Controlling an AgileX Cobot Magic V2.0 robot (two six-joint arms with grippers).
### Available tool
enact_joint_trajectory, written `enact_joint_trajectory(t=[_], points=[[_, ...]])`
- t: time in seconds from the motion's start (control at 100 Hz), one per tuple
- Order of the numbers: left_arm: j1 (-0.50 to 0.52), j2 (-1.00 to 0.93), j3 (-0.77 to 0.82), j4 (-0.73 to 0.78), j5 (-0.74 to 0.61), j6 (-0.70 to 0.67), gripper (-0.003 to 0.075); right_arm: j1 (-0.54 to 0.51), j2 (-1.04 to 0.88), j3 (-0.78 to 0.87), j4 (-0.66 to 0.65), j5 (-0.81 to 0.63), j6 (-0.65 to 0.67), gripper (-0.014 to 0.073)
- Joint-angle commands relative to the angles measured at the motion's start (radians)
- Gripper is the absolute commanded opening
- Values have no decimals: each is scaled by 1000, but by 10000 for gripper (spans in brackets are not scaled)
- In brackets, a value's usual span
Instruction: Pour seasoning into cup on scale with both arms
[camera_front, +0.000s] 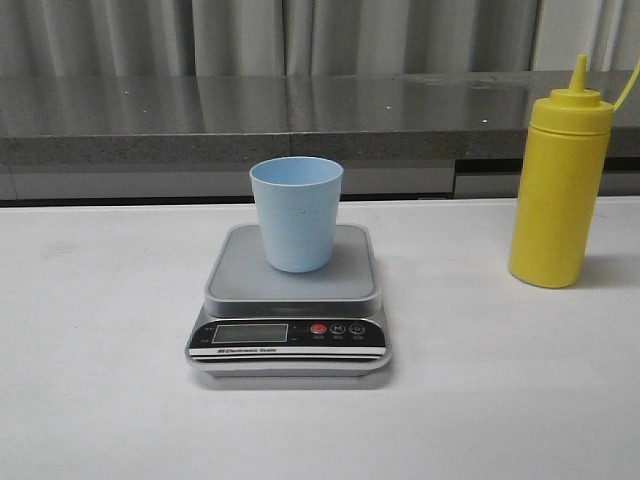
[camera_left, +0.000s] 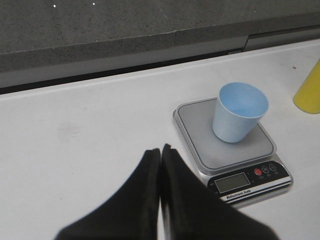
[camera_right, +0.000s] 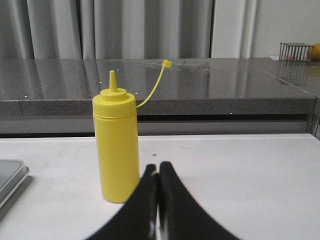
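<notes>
A light blue cup (camera_front: 296, 213) stands upright on the silver-grey scale (camera_front: 290, 300) in the middle of the white table; both also show in the left wrist view, cup (camera_left: 239, 112) and scale (camera_left: 230, 147). The tall yellow seasoning bottle (camera_front: 559, 180) stands upright at the right, its cap tip open on a strap; it also shows in the right wrist view (camera_right: 116, 145). My left gripper (camera_left: 160, 149) is shut and empty, short of the scale. My right gripper (camera_right: 157, 166) is shut and empty, just short of the bottle. Neither gripper shows in the front view.
A grey stone ledge (camera_front: 300, 115) runs along the back of the table, with curtains behind it. A small wire basket (camera_right: 295, 51) sits on the ledge far to the right. The white table top (camera_front: 100, 330) spreads round the scale.
</notes>
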Motion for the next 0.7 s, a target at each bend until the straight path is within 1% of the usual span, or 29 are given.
enact_joint_trajectory(t=[0.0,0.16,0.39,0.53,0.69], points=[[3,-111,50,-5,-84,-11,-20,-7,-20,-19,-5,-96,-3,-60],[3,-310,164,6,-69,-11,-20,-7,-16,-26,-5,-91,-2,-60],[3,-555,276,15,-63,-11,-20,-7,-16,-32,-5,-78,-2,-60],[3,-647,294,17,-59,-11,-20,-7,-16,-32,-5,-74,-2,-60],[3,-667,294,17,-58,-11,-20,-7,-16,-32,-5,-51,-2,-60]])
